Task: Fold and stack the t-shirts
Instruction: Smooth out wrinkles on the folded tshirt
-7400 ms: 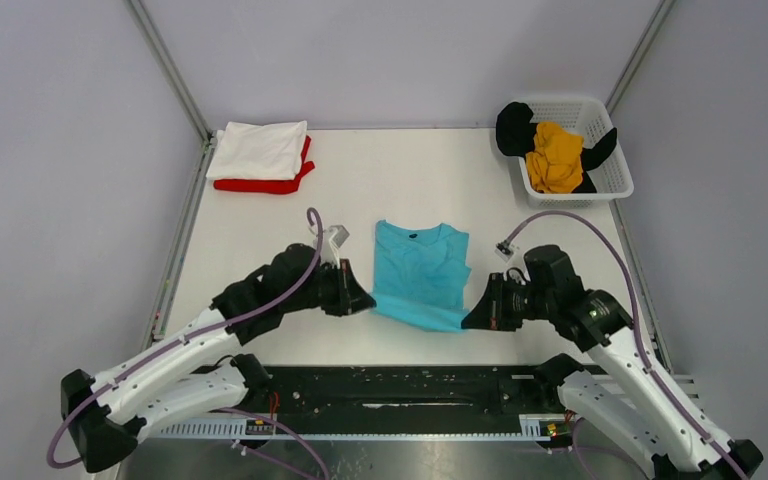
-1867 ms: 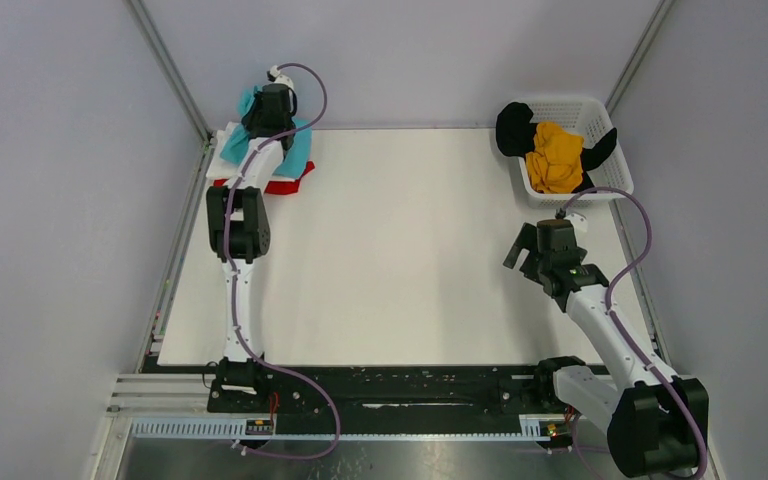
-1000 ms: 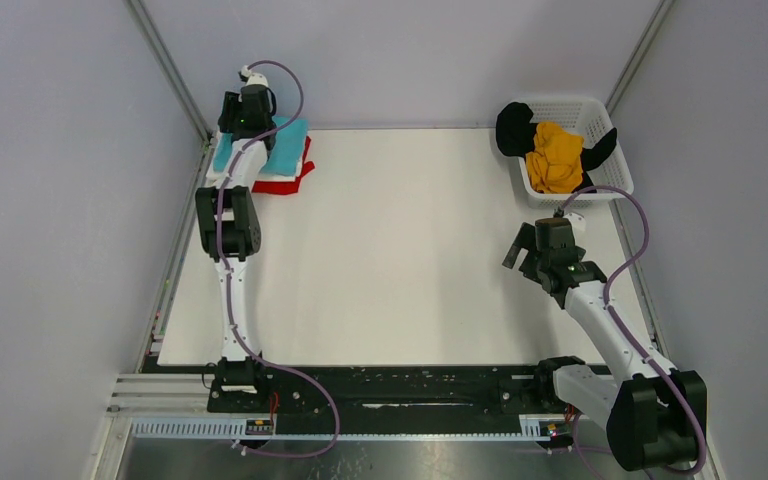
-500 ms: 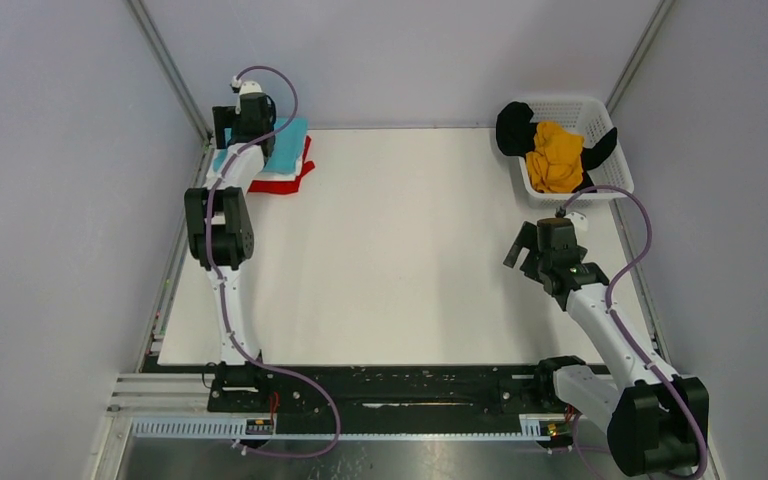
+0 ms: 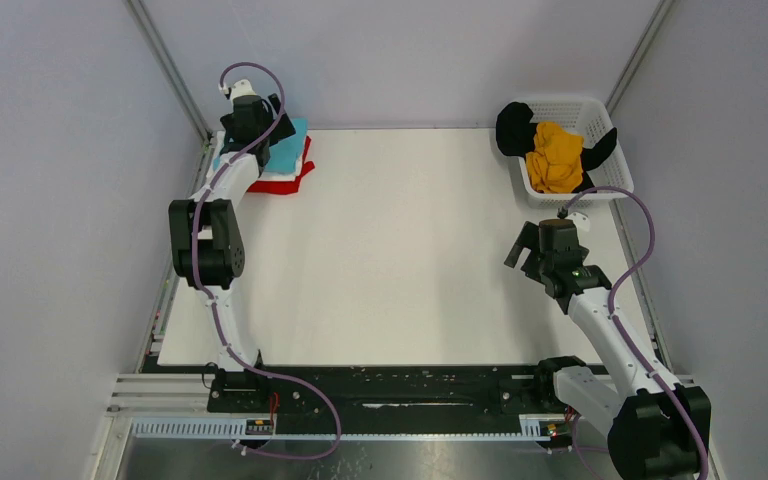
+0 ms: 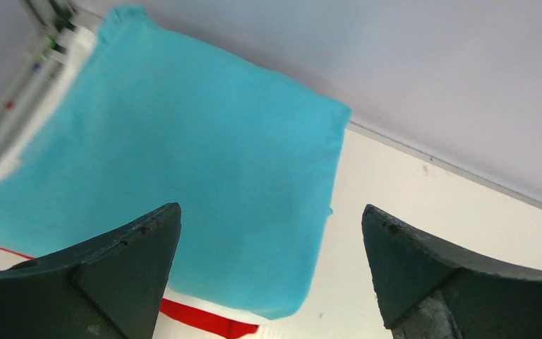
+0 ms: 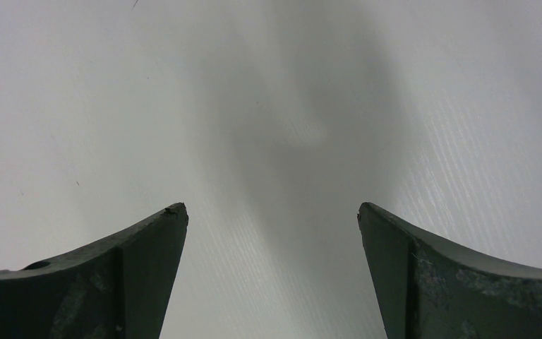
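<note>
Though half-hidden overhead, turquoise t-shirt (image 6: 183, 191) seemingly lies flat.

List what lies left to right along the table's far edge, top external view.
turquoise t-shirt → mustard-yellow t-shirt → basket, right wall. Omitted: black t-shirt, which shows on both sides of the mustard one.

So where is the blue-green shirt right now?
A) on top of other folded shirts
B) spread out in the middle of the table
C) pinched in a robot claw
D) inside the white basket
A: the turquoise shirt lies flat over the red shirt at the table's far left corner, and the open left gripper above it holds nothing.
</note>
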Available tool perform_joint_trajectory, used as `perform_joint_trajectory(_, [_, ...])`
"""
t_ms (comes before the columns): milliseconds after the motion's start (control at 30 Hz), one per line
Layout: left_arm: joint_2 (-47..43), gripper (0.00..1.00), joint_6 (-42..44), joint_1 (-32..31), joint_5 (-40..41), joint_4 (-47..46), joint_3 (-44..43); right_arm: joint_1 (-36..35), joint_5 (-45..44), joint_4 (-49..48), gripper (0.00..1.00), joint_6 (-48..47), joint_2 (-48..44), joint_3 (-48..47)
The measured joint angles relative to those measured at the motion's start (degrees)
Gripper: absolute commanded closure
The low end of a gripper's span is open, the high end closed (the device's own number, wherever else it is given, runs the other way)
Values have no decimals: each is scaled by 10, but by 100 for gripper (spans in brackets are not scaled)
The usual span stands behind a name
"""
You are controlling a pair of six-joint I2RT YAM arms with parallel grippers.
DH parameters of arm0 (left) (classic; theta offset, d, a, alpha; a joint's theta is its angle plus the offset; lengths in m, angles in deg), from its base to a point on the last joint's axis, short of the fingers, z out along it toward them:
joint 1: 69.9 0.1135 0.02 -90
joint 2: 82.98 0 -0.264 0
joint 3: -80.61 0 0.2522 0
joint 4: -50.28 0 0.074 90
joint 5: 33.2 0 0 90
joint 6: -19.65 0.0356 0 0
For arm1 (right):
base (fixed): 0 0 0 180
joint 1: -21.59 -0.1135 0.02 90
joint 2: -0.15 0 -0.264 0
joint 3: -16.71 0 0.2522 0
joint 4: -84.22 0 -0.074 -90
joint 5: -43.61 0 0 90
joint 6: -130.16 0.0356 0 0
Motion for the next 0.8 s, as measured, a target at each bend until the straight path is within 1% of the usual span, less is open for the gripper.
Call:
perform_joint_trajectory(133, [25,1,-41,0,-30,8,0,0,0,0,1,0,0,0])
perform_joint_trajectory(467, [97,1,-123,1,-67,25,-3,0,0,0,1,0,9,0])
perform_joint_trajectory(700, [95,1,-139,2,-70,25,-3,0,0,1,0,0,8,0])
perform_joint_trajectory(800, [73,1,-138,2,-73,34,4,0,0,5,1,0,-2,0])
